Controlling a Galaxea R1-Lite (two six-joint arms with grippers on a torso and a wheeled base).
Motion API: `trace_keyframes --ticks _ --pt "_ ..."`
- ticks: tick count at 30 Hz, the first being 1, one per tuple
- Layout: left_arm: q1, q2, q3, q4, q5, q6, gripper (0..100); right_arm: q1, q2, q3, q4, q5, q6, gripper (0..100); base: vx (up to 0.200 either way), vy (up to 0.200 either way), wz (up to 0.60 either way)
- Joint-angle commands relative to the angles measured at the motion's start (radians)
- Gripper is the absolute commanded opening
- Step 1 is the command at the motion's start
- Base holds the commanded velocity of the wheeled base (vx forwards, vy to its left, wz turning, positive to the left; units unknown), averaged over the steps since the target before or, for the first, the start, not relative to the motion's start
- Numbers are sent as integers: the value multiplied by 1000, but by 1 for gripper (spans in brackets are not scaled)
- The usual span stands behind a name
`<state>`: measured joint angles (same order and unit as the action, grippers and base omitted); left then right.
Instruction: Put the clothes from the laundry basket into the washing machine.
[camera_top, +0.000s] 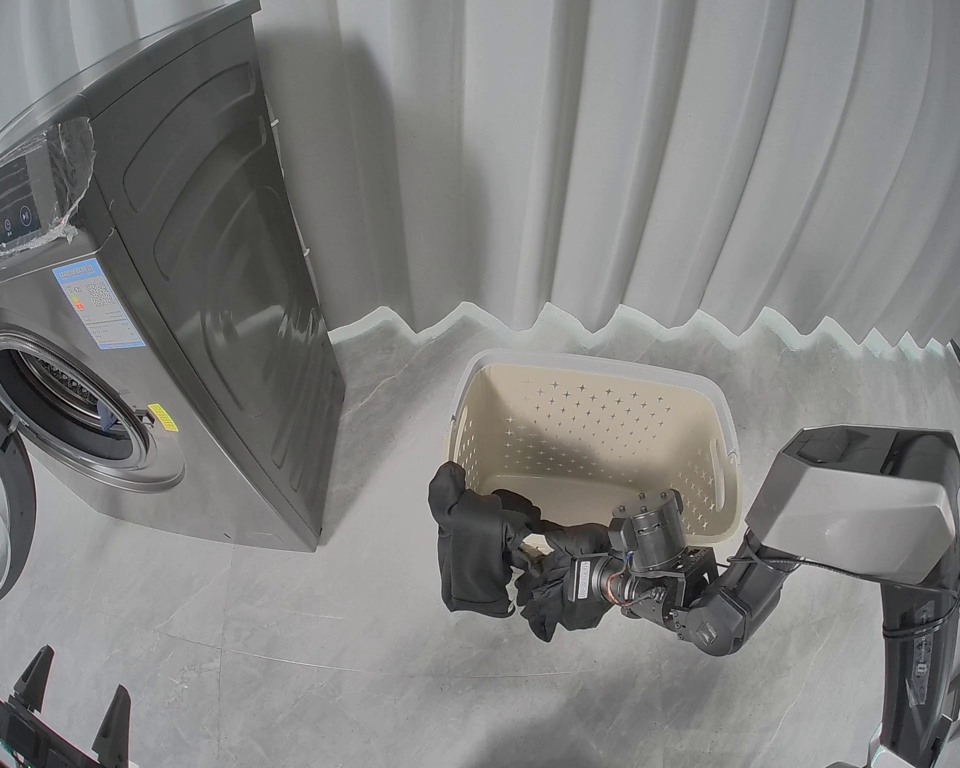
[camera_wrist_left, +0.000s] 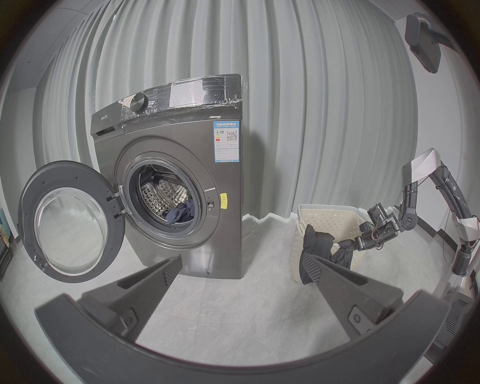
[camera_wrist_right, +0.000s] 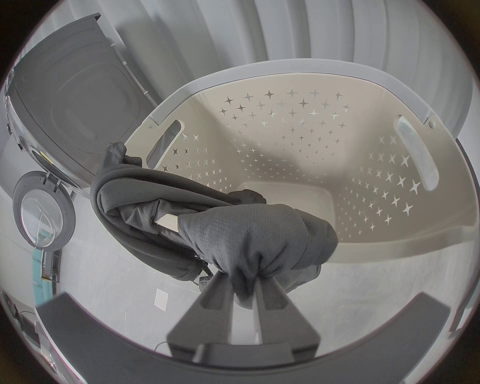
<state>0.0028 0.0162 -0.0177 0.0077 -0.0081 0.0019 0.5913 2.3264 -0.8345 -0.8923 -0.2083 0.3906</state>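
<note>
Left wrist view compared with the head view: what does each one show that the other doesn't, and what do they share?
Left wrist alone: the whole round glass door standing open. Head alone: a look down onto the floor of the cream star-pierced plastic laundry basket. Both: the grey front-loading washing machine, a dark blue garment lying in the steel drum, the basket, and the right gripper shut on a black garment draped over the basket's rim.

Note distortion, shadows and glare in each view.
Head view: the washing machine throws a soft shadow on the curtain. Left wrist view: fisheye bowing, dark corners, plastic film on the machine's top glinting. Right wrist view: the laundry basket rim bulges; dark corners.
</note>
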Motion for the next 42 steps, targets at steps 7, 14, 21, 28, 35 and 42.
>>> trace_keyframes --ticks 7,14,21,28,35,42 --pt "0 -10 18 0 0 0 100 13 -315 175 7 -2 -15 0 0 0 0" --pt "0 -10 18 0 0 0 100 44 -667 314 13 26 -59 0 0 0 0" --pt "0 -10 18 0 0 -3 100 134 -980 374 21 83 -130 0 0 0 0" --pt "-1 -10 16 0 3 -11 100 124 -1119 380 69 153 -205 0 -57 0 0" --pt "0 -10 16 0 3 -14 100 130 -1130 391 66 168 -208 0 -200 0 0" --pt "-1 -10 16 0 3 -16 100 134 -1124 383 53 188 -208 0 0 0 0"
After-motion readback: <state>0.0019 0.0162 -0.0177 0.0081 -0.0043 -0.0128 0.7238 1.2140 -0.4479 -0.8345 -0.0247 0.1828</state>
